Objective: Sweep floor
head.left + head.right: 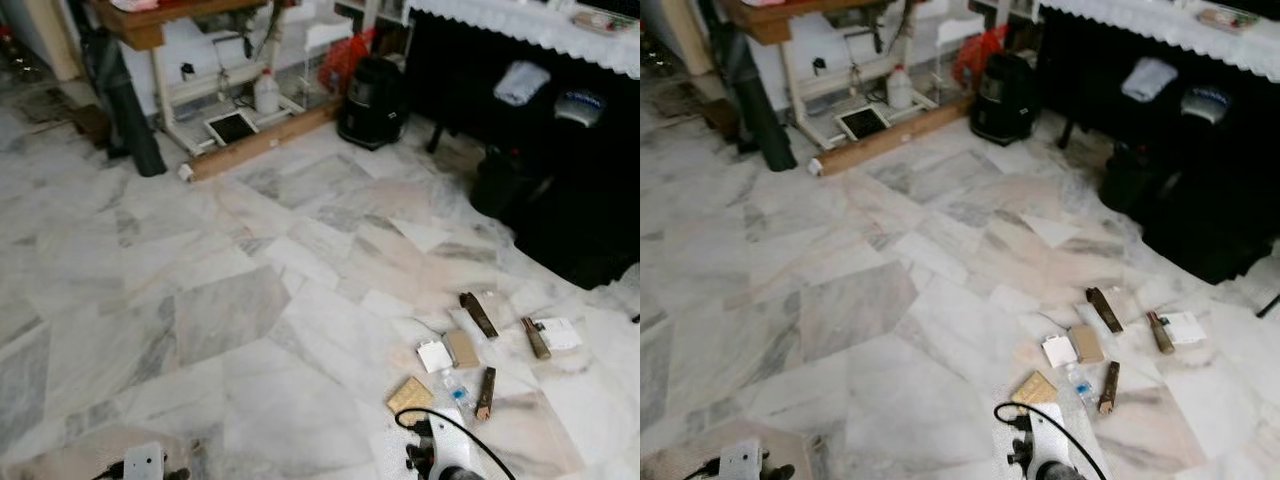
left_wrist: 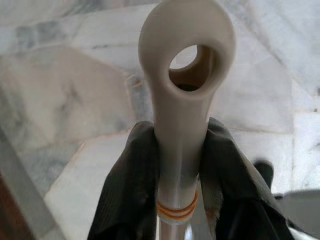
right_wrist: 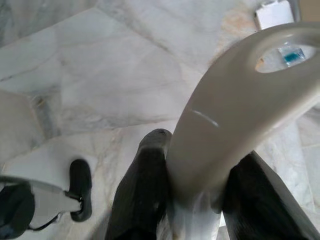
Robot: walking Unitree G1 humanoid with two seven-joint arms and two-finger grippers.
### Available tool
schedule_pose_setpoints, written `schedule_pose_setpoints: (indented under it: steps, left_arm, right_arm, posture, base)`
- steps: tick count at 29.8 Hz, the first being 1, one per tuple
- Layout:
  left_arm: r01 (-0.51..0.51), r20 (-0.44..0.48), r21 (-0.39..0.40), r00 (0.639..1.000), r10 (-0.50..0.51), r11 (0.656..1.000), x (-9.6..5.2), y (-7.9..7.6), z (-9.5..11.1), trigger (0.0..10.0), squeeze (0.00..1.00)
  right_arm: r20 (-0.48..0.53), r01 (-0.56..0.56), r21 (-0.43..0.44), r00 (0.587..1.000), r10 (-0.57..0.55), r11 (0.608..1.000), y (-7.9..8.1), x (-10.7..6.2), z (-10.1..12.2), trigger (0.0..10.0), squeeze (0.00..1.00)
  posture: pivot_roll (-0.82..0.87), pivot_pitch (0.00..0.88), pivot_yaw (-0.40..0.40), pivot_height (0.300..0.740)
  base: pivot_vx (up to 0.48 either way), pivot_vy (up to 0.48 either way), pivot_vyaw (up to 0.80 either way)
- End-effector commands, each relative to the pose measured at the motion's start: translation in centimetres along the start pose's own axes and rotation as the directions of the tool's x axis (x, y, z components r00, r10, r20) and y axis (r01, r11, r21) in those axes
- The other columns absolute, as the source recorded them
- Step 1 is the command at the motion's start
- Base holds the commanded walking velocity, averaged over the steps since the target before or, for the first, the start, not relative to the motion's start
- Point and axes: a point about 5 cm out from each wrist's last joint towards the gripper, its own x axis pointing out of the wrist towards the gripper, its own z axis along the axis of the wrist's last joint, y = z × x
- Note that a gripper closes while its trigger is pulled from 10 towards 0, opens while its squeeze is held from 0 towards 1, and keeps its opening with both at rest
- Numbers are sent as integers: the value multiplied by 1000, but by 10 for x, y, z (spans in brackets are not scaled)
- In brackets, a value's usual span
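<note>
Left gripper [image 2: 177,165] pinches a cream looped plastic handle [image 2: 186,75], right gripper [image 3: 197,185] clamps a beige handle [image 3: 240,105]; debris [image 1: 470,350] on marble floor [image 1: 250,300].

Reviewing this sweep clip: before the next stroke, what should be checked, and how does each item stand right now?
1. Left gripper shut on its handle: ok, fingers press both sides of the shaft.
2. Right gripper shut on its handle: ok, fingers flank the stem.
3. Litter located: ok, a cluster of brown sticks, a tan card and white scraps lies on the floor ahead, to the right.
4. Broom head and dustpan touching the floor: cannot tell.
5. Path to the litter: ok, bare marble in between.
6. Obstacles near the stroke: not ok, the black cloth lies close behind the litter.
</note>
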Motion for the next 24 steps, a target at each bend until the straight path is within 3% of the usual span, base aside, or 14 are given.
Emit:
schedule_pose_setpoints:
  steps: [1, 7, 24]
  left_arm:
    - [23, -8, 1, 1000, -23, 1000, 0, -6, -2, 10000, 0]
    - [21, -7, 2, 1000, -21, 1000, 0, -6, -2, 10000, 0]
    - [24, -6, 1, 1000, -24, 1000, 0, -6, -1, 10000, 0]
  right_arm:
    - [7, 18, 26, 1000, -18, 999, -5, -1, 0, 10000, 0]
    - [2, 20, 19, 1000, -20, 1000, -5, -1, 0, 10000, 0]
    - [-3, 20, 9, 1000, -20, 1000, -5, -1, 0, 10000, 0]
  posture:
    - [-1, 90, -54, 740]
    - [-2, 91, -53, 740]
    - [-4, 94, -53, 740]
  base:
    - [300, 0, 0]
    - [298, 0, -596]
    - [0, 0, -757]
